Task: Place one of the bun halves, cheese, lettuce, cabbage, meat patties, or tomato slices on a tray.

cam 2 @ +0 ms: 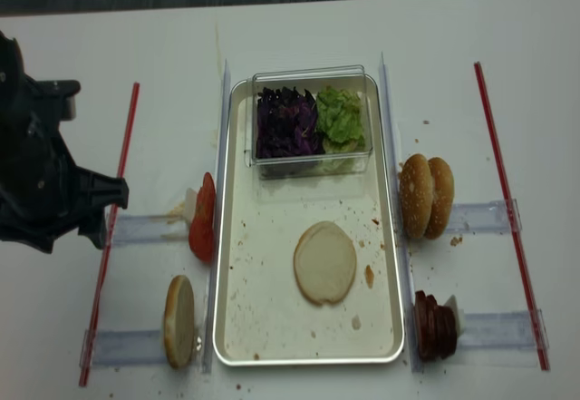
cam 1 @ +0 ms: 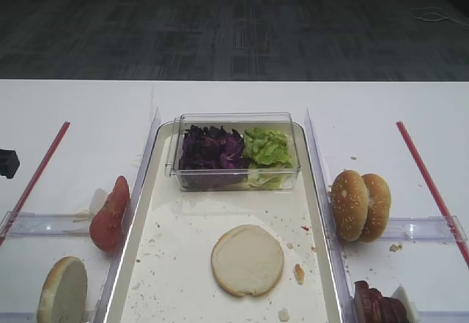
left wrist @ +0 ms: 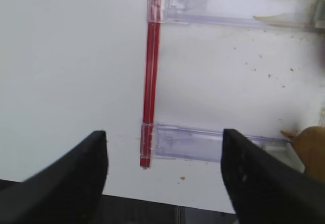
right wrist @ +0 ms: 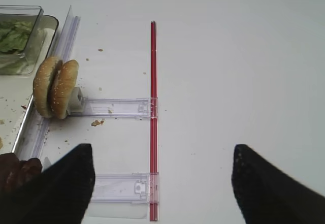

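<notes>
Left tool (left wrist: 165,170) at far left of the overhead frame, jaws spread wide, nothing between them, hovering over bare desk (cam 2: 299,19) beside the left red strip (cam 2: 116,191). Well apart from any food.

Next right, a plain bun half (cam 2: 179,320) stands on edge in the lower clear rail (cam 2: 127,346), tomato slices (cam 2: 202,217) on edge in the upper one. Rails presumably keep items upright so a tool can pinch them from above.

Centre: tray (cam 2: 272,327) with another bun half (cam 2: 324,261) lying flat, cut face up, lower middle. So one item looks already placed. Crumbs scattered around it. The clear box (cam 2: 311,119) sits inside the tray's upper end, cabbage (cam 2: 285,121) left, lettuce (cam 2: 342,116) right; it eats the top third of the tray space.

Right of tray: sesame buns (cam 2: 427,196) on edge, meat patties (cam 2: 434,326) below, right red strip (cam 2: 507,209). No cheese visible.

Right tool (right wrist: 162,183) also wide open and empty, held high on the right, patties well away from its left finger.
</notes>
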